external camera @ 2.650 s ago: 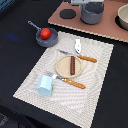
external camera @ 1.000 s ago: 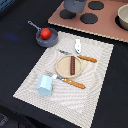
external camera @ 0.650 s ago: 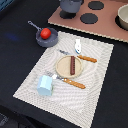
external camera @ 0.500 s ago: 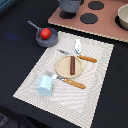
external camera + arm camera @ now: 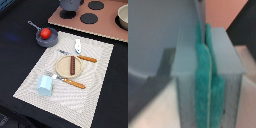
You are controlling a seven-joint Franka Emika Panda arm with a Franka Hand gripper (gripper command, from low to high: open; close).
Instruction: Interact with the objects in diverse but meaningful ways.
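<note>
The grey pot (image 5: 70, 4) hangs in the air at the far edge of the exterior view, above the pink stove board (image 5: 107, 27); its upper part is cut off, and my gripper does not show there. In the wrist view my gripper (image 5: 204, 75) has its teal pads (image 5: 199, 65) pressed together on a thin edge, with the pot's grey wall (image 5: 153, 45) right beside them. A red tomato (image 5: 45, 33) lies in the grey long-handled saucepan (image 5: 50, 41). The brown sausage (image 5: 72, 64) rests on a round plate (image 5: 62, 71). A light-blue cup (image 5: 44, 85) and a small white shaker (image 5: 78, 46) sit on the placemat (image 5: 95, 95).
Two orange-handled utensils lie by the plate, one (image 5: 86, 58) behind it and one (image 5: 73, 83) in front. The stove board carries black burner discs (image 5: 89, 18). A beige bowl (image 5: 122, 16) stands at the exterior view's right edge. A black tabletop surrounds the mat.
The grey pot has travelled from the middle of the stove board toward the exterior view's left and farther back. In the last half second it has stayed put.
</note>
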